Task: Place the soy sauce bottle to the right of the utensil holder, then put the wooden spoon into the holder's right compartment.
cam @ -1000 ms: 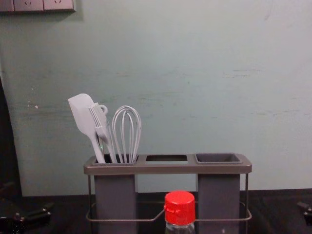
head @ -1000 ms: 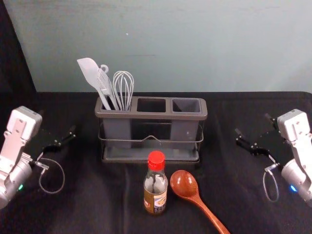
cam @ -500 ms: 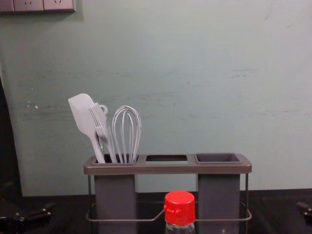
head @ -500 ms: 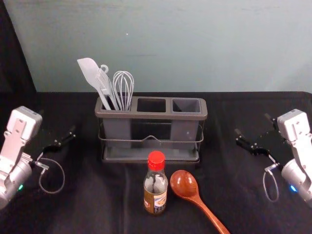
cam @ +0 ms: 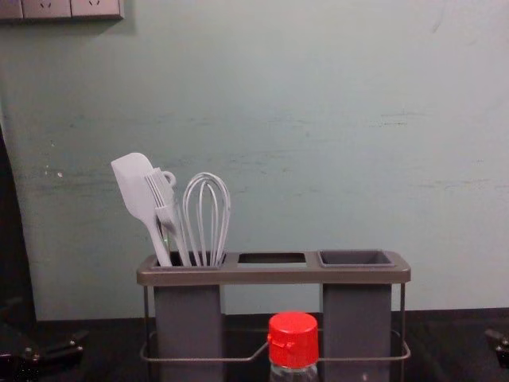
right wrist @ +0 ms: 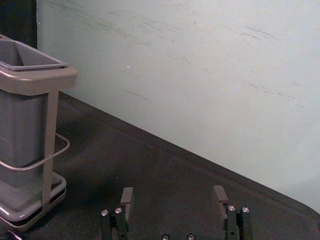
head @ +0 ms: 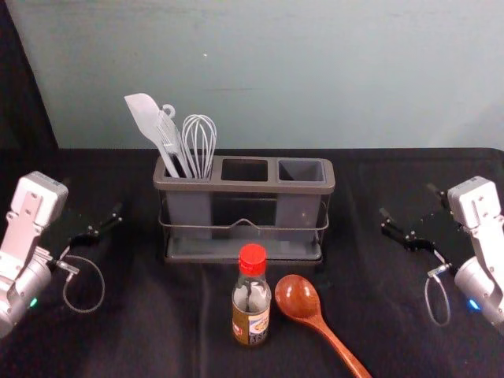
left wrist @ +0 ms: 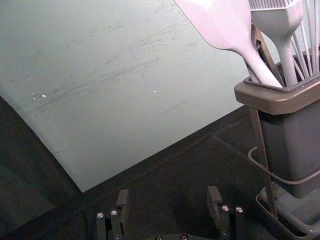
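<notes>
Holds the left gripper point(head: 93, 197) left of the utensil holder point(head: 260, 187) and the right gripper point(head: 408, 200) right of it — fingers released and spread on both. Has the soy sauce bottle point(head: 251, 305) upright in front of the holder, the wooden spoon point(head: 298, 297) lying just right of the bottle — and spatula point(head: 144, 115), brush point(left wrist: 279, 22) and whisk point(head: 199, 142) in the left compartment.

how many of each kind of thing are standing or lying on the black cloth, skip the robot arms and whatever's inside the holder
Bottle: 1
Wooden spoon: 1
Utensil holder: 1
Total: 3
</notes>
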